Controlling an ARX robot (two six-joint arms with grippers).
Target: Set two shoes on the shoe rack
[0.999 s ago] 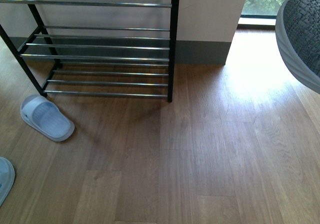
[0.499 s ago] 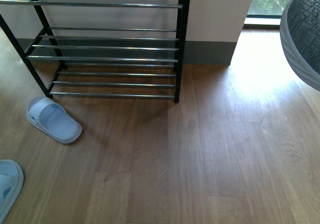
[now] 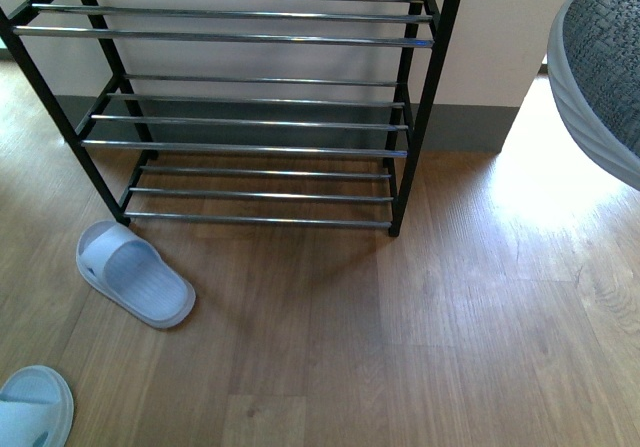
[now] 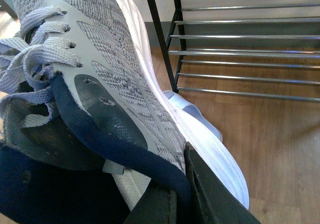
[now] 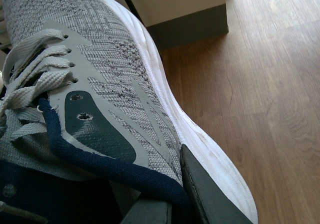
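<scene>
Now the carry step: the left jaws clench the left sneaker by its collar, the right jaws the right sneaker, both aloft near the shoe rack. Next, I judge, set the 2 sole-down across its rods.

Sunlit wooden floor meets a white wall with grey skirting.

Daylight from upper right, glare patch on wood floor, soft shadows, wrist close-ups slightly blurred
</scene>
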